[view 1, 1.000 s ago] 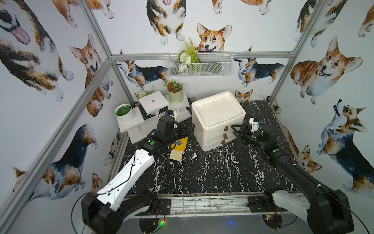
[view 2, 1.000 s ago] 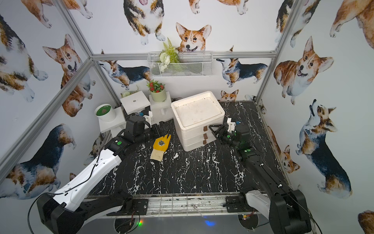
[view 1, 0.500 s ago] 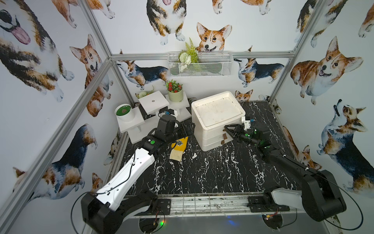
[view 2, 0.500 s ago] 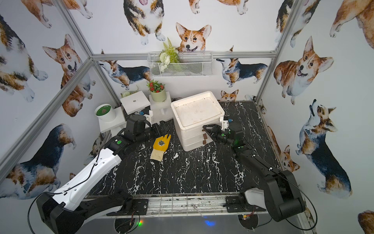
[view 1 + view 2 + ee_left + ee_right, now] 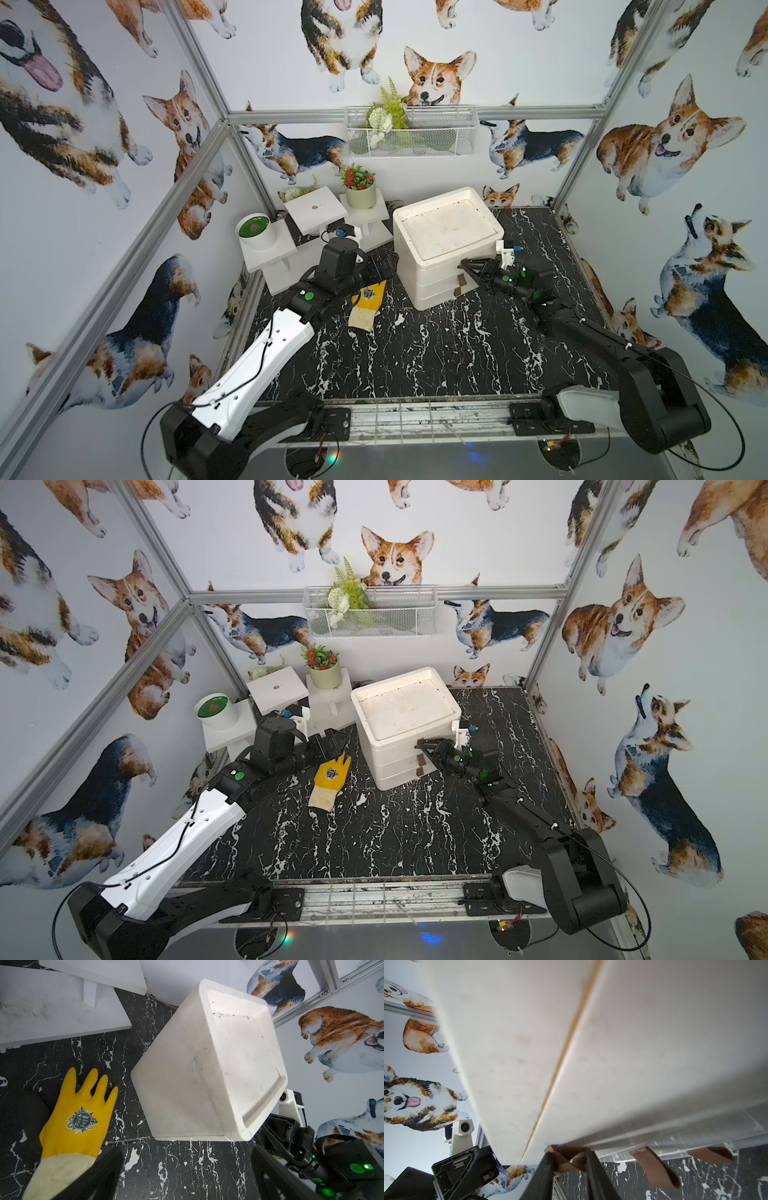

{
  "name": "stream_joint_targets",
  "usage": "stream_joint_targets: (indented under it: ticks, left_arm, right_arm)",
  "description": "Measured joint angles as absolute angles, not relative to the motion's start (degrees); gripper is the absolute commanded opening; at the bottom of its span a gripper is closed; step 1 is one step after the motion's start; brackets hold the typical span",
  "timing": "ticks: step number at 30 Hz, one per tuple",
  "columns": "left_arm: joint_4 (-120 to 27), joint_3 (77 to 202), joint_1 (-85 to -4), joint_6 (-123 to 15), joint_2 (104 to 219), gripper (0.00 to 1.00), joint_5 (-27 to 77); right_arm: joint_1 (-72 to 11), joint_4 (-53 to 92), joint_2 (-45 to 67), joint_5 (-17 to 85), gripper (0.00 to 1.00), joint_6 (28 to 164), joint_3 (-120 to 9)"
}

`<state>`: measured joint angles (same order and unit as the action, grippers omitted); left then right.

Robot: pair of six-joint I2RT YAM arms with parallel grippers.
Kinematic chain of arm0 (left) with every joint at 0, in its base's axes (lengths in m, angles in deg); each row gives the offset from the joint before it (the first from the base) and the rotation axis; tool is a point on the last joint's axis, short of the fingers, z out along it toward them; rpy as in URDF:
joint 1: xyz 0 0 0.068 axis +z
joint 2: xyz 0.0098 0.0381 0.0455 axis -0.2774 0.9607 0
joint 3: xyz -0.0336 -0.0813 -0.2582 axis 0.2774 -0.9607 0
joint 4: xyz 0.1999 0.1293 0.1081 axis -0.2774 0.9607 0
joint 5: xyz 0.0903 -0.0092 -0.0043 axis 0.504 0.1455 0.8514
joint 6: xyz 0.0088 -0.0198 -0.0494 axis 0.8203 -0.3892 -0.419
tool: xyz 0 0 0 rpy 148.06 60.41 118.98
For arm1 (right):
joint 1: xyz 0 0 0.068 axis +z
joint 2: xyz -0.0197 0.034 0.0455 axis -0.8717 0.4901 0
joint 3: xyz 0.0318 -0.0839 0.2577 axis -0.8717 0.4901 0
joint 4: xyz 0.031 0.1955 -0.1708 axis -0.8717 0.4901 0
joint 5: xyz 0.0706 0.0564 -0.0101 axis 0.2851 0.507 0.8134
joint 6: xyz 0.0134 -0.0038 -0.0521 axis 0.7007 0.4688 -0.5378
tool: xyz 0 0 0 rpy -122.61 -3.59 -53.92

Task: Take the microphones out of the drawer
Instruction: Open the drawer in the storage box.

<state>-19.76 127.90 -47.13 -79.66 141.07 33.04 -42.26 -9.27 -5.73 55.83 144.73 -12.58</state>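
Note:
The white drawer unit (image 5: 446, 226) (image 5: 405, 712) (image 5: 207, 1064) stands at the back of the black marbled table with all its drawers closed. The microphone is hidden. My right gripper (image 5: 463, 266) (image 5: 420, 746) (image 5: 568, 1158) is at the unit's front, shut on the top drawer's brown pull tab (image 5: 562, 1150), which is folded between the two dark fingers. My left gripper (image 5: 388, 266) (image 5: 337, 739) (image 5: 187, 1153) hangs open and empty over the table, left of the unit.
A yellow glove (image 5: 368, 299) (image 5: 330, 777) (image 5: 74, 1118) lies flat beside the left gripper. Two lower brown tabs (image 5: 654, 1167) (image 5: 710, 1152) hang from the drawers below. White stands with potted plants (image 5: 359, 195) fill the back left corner.
My right arm has reached left to the drawer unit's front, and its jaws have closed onto the top tab. The left arm has not moved.

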Motion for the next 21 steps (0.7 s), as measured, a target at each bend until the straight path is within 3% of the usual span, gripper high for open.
stream_joint_targets:
  ticks: [6,9,21]
  left_arm:
    - [-19.7,127.1,-47.1,-79.7,140.7,1.00,33.5]
    - [-19.6,126.8,-47.1,-79.7,140.6,1.00,33.9]
    - [-20.0,136.0,-47.1,-78.7,150.7,1.00,36.0]
  right_arm:
    - [-42.3,-11.0,-4.4,57.0,0.04,144.8,-13.3]
    - [-42.3,-11.0,-4.4,57.0,0.00,144.8,-13.4]
    - [-42.3,2.9,-12.9,55.6,0.00,139.5,-14.0]
